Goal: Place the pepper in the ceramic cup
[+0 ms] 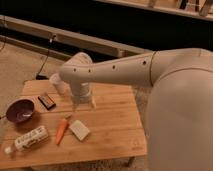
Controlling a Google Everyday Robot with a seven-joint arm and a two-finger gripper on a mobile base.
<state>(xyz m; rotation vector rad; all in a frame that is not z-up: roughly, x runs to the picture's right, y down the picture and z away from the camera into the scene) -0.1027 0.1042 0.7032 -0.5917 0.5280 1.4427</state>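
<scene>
Items on the wooden table (115, 125):
- My gripper (83, 106): points down over the table's middle. Its fingers are spread and released, holding nothing.
- Pepper (61, 130): orange, lying flat near the front, below and left of my gripper and apart from it.
- White block (79, 129): just right of the pepper.
- White bottle (30, 138): on its side, front left.
- Purple bowl (20, 111): left edge.
- Dark flat packet (46, 101): beside the bowl.
- Ceramic cup (56, 84): whitish, far side, partly behind my arm.

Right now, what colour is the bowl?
Dark purple bowl, camera view; the tool hangs open over the table, just beyond the pepper.
</scene>
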